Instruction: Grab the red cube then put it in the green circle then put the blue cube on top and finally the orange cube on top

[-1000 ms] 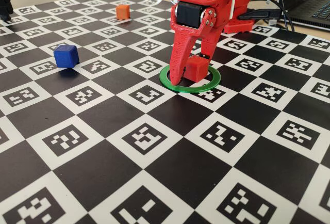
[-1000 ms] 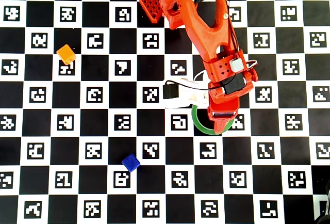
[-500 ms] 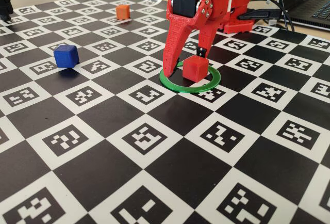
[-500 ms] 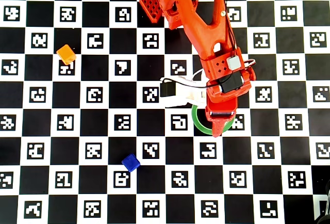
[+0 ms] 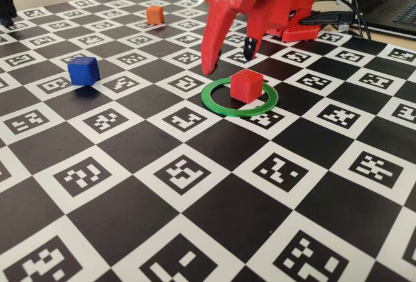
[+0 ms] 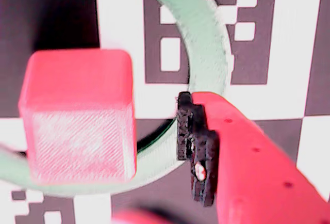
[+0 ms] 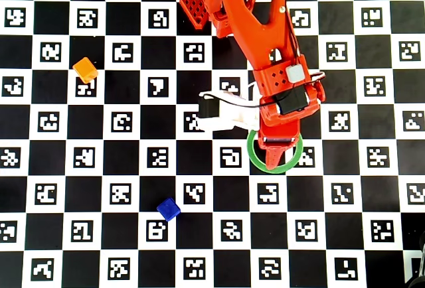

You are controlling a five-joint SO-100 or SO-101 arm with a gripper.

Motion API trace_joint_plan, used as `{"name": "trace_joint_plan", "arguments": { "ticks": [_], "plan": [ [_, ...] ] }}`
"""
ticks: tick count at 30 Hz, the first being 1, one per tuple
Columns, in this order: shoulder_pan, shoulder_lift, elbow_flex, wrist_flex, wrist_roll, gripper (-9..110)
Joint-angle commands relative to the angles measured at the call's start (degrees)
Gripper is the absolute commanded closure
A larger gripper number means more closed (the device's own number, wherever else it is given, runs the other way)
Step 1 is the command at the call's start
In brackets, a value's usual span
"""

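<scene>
With the red cube (image 5: 246,85) sitting inside the green circle (image 5: 214,102) on the bench (image 5: 195,230), the end effector (image 5: 229,60) is hanging over it with jaws wide and empty, so fetching the distant blue cube (image 5: 84,70) seems next.

Up close in the wrist view, you see the red cube (image 6: 80,115) as matt plastic: its front face carries fine printed ridges and looks rough, while the top is smoother. The green circle (image 6: 206,38) looks like thin plastic with a soft, low sheen. On the gripper (image 5: 229,64), the jaws are smooth red plastic dotted with small holes, and the black pad (image 6: 198,149) on one of them looks rough and layered. The blue cube (image 5: 83,70) and the orange cube (image 5: 155,15) both read as matt plastic. The tabletop (image 5: 214,210) wears a flat printed sheet, black and white, with a faint gloss.
</scene>
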Motion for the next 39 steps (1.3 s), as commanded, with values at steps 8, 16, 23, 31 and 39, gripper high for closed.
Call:
{"name": "trace_joint_plan", "arguments": {
  "ticks": [8, 16, 23, 31, 39],
  "plan": [
    [3.08, 8.53, -8.61, 5.62, -0.97, 58],
    [4.31, 8.17, -10.11, 6.50, -1.85, 58],
    [8.09, 3.69, -18.90, 9.76, -0.70, 58],
    [10.63, -3.08, -29.44, 16.00, 2.90, 58],
    [13.10, -11.25, -39.73, 20.74, 6.77, 58]
  ]
}}
